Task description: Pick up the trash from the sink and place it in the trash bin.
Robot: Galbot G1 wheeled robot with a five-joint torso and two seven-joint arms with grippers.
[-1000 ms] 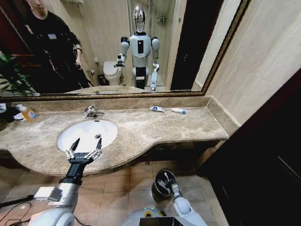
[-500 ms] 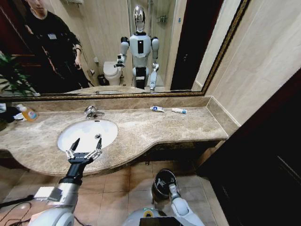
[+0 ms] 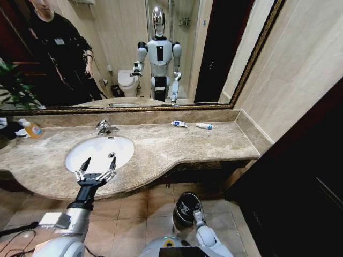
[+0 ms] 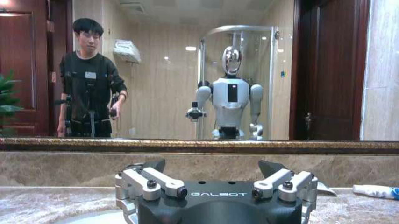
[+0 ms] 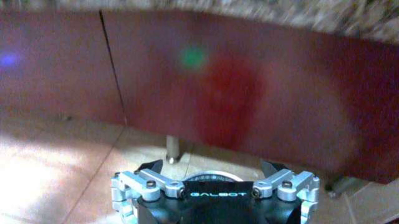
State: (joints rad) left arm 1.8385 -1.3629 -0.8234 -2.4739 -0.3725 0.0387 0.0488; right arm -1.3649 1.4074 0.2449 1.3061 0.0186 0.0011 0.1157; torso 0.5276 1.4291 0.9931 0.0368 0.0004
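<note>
Right gripper [image 3: 196, 213] edged off trash bin [image 3: 185, 209], apparently spread, left gripper [image 3: 97, 165] spread over sink [image 3: 80, 151].

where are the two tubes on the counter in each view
Head: both tubes lie at the counter's back, under the mirror, to the right of the sink.
Left wrist: one tube lies on the counter below the mirror frame, beyond the left gripper.
Right wrist: faces the cabinet front under the counter edge.
Shared landmark: the robot's reflection in the mirror.
</note>
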